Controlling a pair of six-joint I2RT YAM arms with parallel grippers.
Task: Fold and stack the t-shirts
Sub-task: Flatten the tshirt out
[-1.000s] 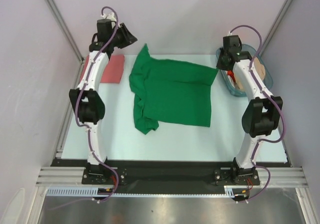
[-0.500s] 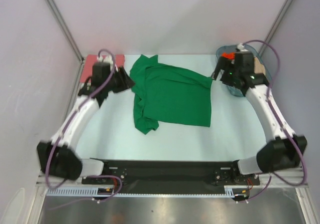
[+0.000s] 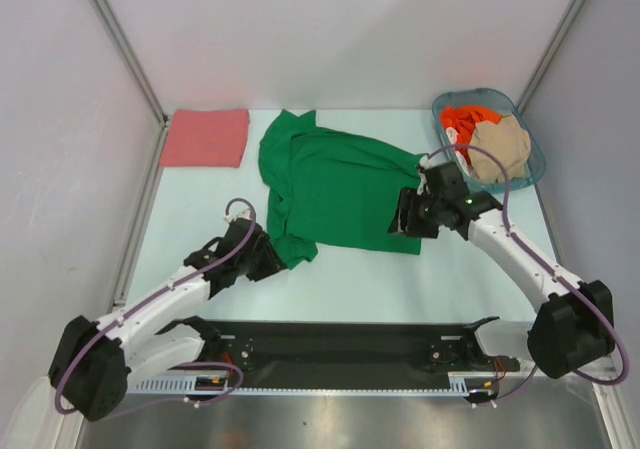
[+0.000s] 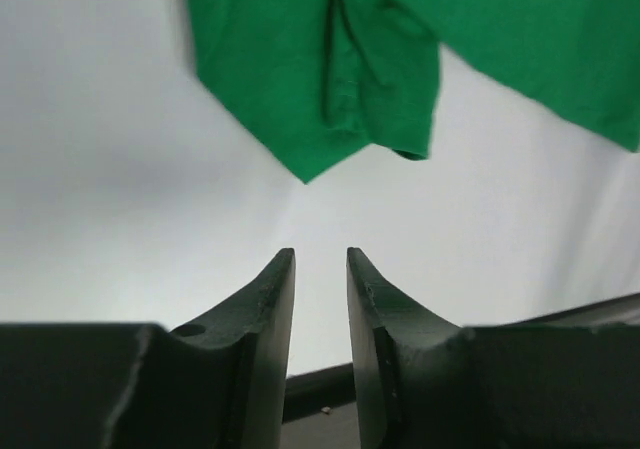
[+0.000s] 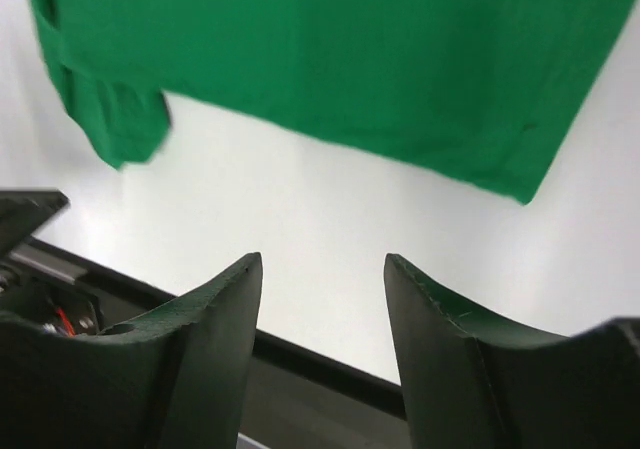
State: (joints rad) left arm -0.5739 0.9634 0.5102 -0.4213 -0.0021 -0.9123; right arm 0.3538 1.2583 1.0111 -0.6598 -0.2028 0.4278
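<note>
A bright green t-shirt [image 3: 345, 189] lies spread and crumpled in the middle of the table, one sleeve bunched at its near left corner. A salmon-pink shirt [image 3: 206, 136] lies folded at the far left. An orange-red shirt [image 3: 459, 121] and a beige shirt [image 3: 500, 149] lie in the basket. My left gripper [image 3: 272, 261] is low beside the green sleeve, slightly open and empty; in the left wrist view the gripper [image 4: 321, 259] is just short of the sleeve tip [image 4: 320, 79]. My right gripper [image 3: 400, 217] hovers over the shirt's near right corner, open and empty [image 5: 323, 261], with the green hem [image 5: 400, 79] ahead.
The blue-grey plastic basket [image 3: 487, 93] stands at the far right corner. Pale walls and metal posts enclose the table on three sides. A black strip [image 3: 340, 339] runs along the near edge by the arm bases.
Both arms have swung down and towards me from the far side. The left gripper went from the pink shirt to the green sleeve, the right from the basket to the shirt's near right corner.
</note>
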